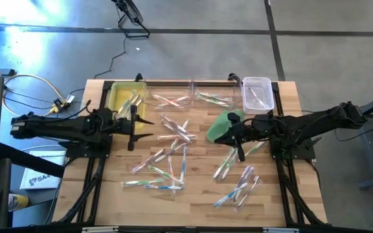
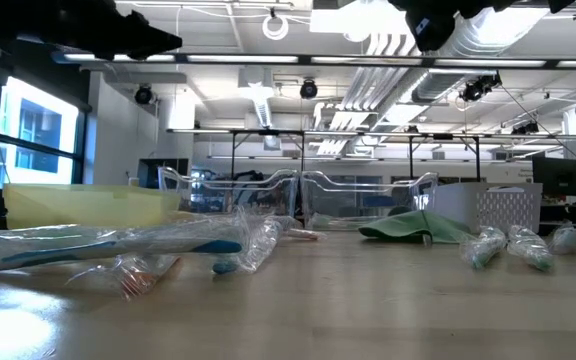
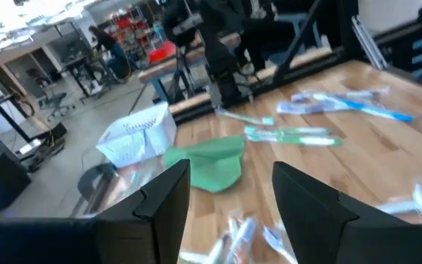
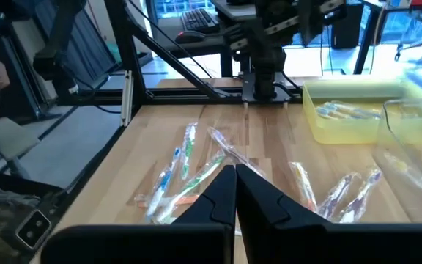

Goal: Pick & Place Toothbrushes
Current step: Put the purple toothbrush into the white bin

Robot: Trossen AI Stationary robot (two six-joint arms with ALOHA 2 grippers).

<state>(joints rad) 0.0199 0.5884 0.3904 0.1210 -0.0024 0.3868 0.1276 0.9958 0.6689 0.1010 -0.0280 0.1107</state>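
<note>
High view, glossy-wrapped toothbrushes (image 1: 175, 131) scattered, slatted wooden table (image 1: 109, 194), crumpled green cloth (image 1: 221, 126)

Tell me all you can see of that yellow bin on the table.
The yellow bin is a shallow, rectangular tray of see-through yellow plastic with low walls and an open top. It sits flat at the table's far left corner, next to a clear bin in the same back row. A few wrapped toothbrushes lie inside it. The left gripper, open, hangs just in front of it without touching.
</note>
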